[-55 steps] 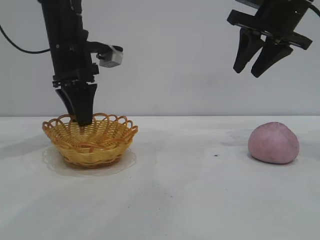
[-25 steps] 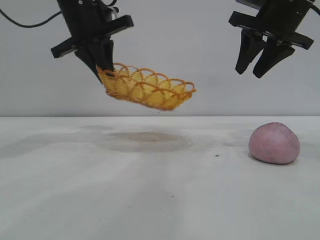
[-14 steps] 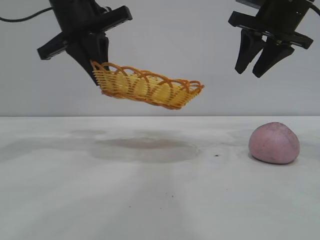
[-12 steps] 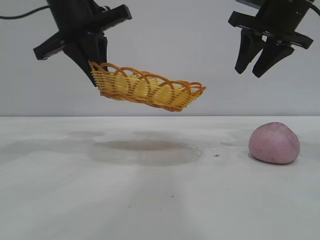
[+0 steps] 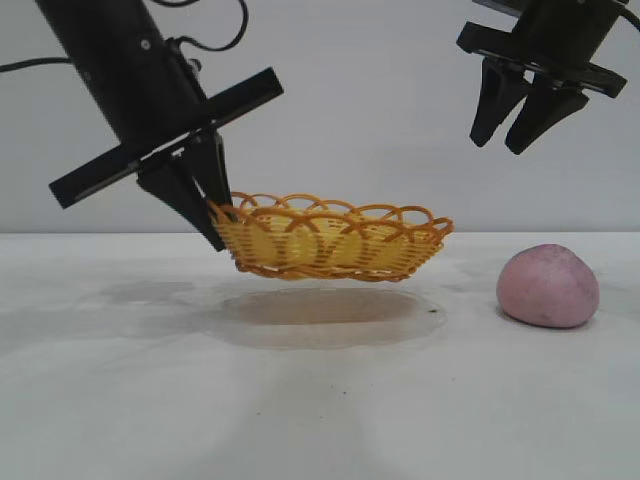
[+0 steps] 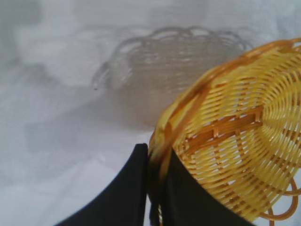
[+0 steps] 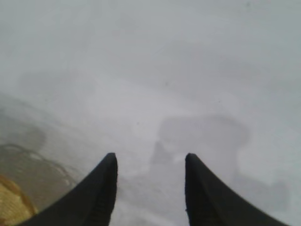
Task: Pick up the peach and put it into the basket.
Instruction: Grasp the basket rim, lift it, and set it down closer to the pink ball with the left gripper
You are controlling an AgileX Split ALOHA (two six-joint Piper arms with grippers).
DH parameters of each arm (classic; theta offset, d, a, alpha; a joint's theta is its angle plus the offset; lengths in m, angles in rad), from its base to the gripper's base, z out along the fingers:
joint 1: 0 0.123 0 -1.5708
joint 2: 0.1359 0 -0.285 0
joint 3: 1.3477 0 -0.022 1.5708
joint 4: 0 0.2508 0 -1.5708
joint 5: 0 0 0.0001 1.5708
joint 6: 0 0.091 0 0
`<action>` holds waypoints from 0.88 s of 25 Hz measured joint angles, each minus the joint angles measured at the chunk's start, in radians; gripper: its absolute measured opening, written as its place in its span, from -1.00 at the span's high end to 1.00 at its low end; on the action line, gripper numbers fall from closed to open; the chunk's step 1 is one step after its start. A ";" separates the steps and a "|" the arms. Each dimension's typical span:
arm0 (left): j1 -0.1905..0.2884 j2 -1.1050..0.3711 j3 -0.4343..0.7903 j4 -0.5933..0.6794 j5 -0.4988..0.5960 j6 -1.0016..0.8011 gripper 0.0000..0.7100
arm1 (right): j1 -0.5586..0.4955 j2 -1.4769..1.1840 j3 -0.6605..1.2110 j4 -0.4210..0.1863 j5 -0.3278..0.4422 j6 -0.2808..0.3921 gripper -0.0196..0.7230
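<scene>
1. Since the earlier frames my left gripper (image 5: 212, 215) has lifted the basket (image 5: 330, 240) and carried it across toward the peach (image 5: 548, 286); a second ago it hung high and tilted, and it now sits nearly level, just above the table (image 5: 320, 400).
2. My left gripper's fingers (image 6: 136, 188) are pressed together on the basket's rim, one on the outside of the wall and one inside it. I see the same pinch in the exterior view, at the basket's end away from the peach.
3. From the exterior view the basket looks clear of the table, with its shadow spread right beneath it. I cannot tell for certain whether the base touches anywhere.
4. My right gripper (image 5: 520, 125) hangs high above the table, roughly over the peach and slightly toward the basket. It has not shifted across the frames.
5. Its fingers (image 7: 101, 188) stand partly apart with nothing between them, and they touch nothing. Only bare table shows in the gap in the right wrist view.
6. That peach lies on the table off to the right-arm side, near the basket's closer end but not touching it. It has stayed where it was.
7. My count: one basket, one peach, two grippers, one of them loaded and one with nothing in it. I see nothing inside the basket.
</scene>
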 joint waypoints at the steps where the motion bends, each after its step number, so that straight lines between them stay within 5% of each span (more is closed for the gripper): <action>1: 0.000 0.000 0.004 -0.003 -0.010 0.006 1.00 | 0.000 0.000 0.000 0.002 0.000 0.000 0.19; 15: 0.000 0.057 0.004 -0.050 -0.047 0.108 1.00 | 0.000 0.000 0.000 0.002 -0.002 0.000 0.19; 17: 0.000 0.057 0.004 -0.050 -0.047 0.111 0.86 | 0.000 0.000 0.000 0.002 -0.002 0.000 0.19; 22: 0.000 0.057 0.004 -0.050 -0.039 0.111 0.11 | 0.000 0.000 0.000 0.002 -0.002 0.000 0.19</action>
